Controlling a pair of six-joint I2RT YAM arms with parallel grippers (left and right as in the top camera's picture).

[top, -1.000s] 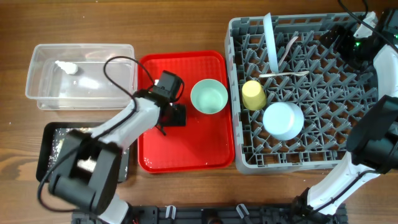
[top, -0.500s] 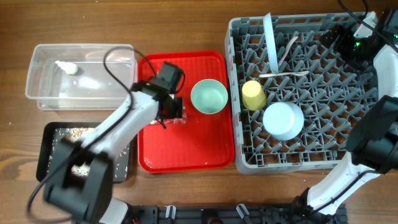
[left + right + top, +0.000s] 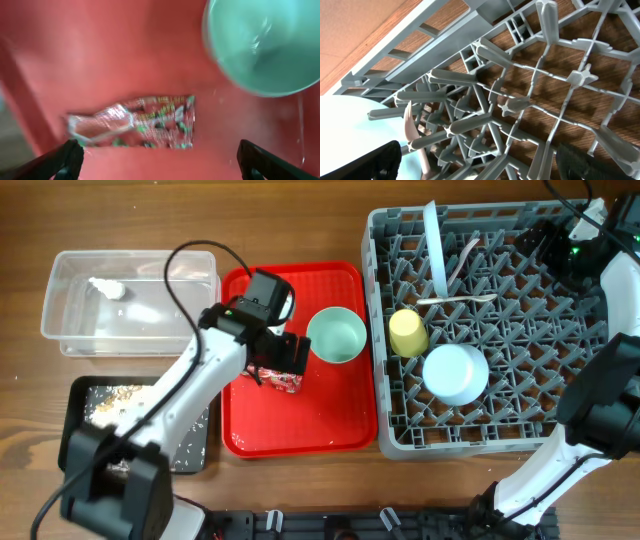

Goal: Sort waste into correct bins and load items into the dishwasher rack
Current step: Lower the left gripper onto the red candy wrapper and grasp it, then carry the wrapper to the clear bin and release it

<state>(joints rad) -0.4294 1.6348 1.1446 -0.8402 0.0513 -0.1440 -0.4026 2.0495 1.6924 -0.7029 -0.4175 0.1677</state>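
Note:
A crinkled red snack wrapper (image 3: 280, 379) lies flat on the red serving tray (image 3: 300, 425). It also shows in the left wrist view (image 3: 135, 122). My left gripper (image 3: 290, 356) hangs open just above it, one finger on each side (image 3: 160, 165). The mint-green bowl (image 3: 336, 335) stands upright on the tray, right of the wrapper (image 3: 265, 45). The grey dishwasher rack (image 3: 385, 435) holds the yellow cup (image 3: 407, 332), a light blue plate on edge (image 3: 435, 245), the white fork (image 3: 462, 260) and the white spoon (image 3: 456, 300). My right gripper (image 3: 545, 242) is open and empty over the rack's far pegs (image 3: 480, 165).
A light blue round dish (image 3: 455, 373) lies face down in the rack. The clear tub (image 3: 60, 315) at the far left holds a white scrap (image 3: 105, 287). The black tray (image 3: 75, 430) at the front left holds beige crumbs (image 3: 115, 395). Bare wood surrounds them.
My left gripper has shifted a little toward the bowl, and the red wrapper now shows on the tray beneath it. The right arm has not moved.

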